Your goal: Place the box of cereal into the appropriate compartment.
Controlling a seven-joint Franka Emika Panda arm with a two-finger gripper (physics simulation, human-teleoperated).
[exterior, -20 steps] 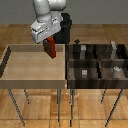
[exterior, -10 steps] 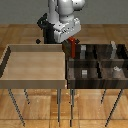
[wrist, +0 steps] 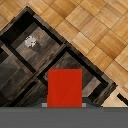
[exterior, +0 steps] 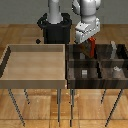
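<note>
My gripper [exterior: 90, 39] is shut on the box of cereal [exterior: 93, 48], a thin red box hanging below the fingers. It is held above the dark brown four-cell bin [exterior: 71, 66], over its back cell on the exterior view's left side. The compartment with the tall pale grey upright block [exterior: 114, 50] is the back cell toward the exterior view's right, beside the box. In the wrist view the red box [wrist: 65, 88] fills the lower middle, with dark cells beneath it and a pale rounded object [wrist: 31, 42] in one cell.
A large light tan wooden tray [exterior: 35, 80] stands on the exterior view's left, touching the dark bin. A small grey cube [exterior: 84, 73] sits in a front cell, another pale object [exterior: 116, 70] in the other front cell. The robot's black base [exterior: 55, 30] stands behind.
My gripper has carried the red box toward the exterior view's right, from above the tan tray's edge to above the dark bin's back cells.
</note>
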